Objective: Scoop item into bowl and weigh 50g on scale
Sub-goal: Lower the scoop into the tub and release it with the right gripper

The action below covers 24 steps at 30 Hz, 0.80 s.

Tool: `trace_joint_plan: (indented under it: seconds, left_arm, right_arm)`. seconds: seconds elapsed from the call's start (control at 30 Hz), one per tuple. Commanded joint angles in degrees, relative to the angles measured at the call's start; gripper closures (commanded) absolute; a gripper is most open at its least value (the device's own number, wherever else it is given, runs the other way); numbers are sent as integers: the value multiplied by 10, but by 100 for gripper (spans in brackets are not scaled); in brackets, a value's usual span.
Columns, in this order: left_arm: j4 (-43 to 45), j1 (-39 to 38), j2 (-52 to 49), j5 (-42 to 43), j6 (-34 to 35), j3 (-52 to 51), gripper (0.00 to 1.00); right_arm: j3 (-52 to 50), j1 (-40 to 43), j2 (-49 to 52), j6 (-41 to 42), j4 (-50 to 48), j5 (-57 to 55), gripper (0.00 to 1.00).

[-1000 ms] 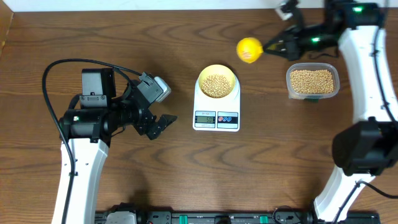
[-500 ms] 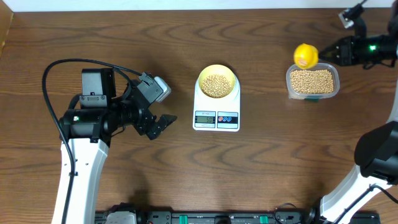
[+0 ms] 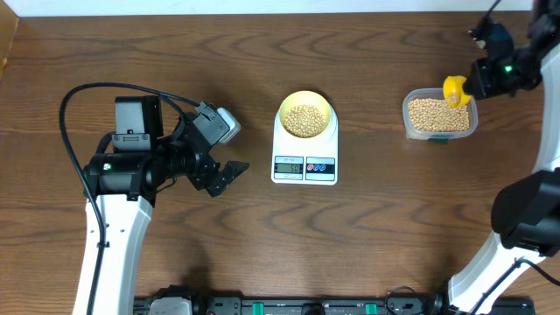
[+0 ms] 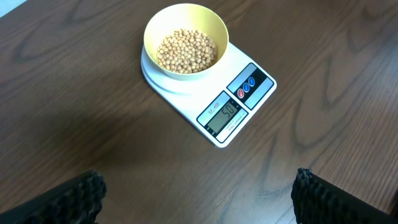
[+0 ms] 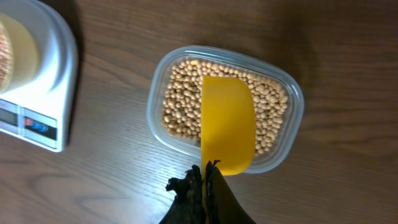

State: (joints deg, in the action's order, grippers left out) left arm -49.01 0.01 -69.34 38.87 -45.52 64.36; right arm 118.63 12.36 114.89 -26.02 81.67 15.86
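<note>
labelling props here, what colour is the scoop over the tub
Yellow, plain with no pattern; the scoop shows best in the right wrist view.

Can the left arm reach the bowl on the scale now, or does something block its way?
Probably yes. The left gripper is open and empty, beside the scale, and only bare table lies between it and the bowl. The right gripper holds the scoop over the tub.

The counter is dark brown with wavy wood grain. The scale is white, with a grey display, a red button and two blue buttons. The bowl is pale yellow, the beans tan-beige. The scoop is bright yellow, the tub clear, the right hand black.
</note>
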Motion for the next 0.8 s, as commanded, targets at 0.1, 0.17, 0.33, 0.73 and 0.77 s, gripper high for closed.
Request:
trace_joint_plan:
  seconds: [0.1,0.17,0.33,0.73,0.77]
  left_arm:
    - [0,3,0,5,-10,3,3]
    - [0,3,0,5,-10,3,2]
    - [0,3,0,5,-10,3,3]
    - [0,3,0,5,-10,3,2]
    - [0,3,0,5,-10,3,3]
  right_arm:
    - [-3,-82,-10,28,-1,-203,99]
    - [-3,-101,-10,40,-3,-257,99]
    - [-3,-137,-10,66,-3,-326,98]
    - [-3,-156,-10,187,8,-325,99]
    - [-3,-150,-10,199,9,-303,99]
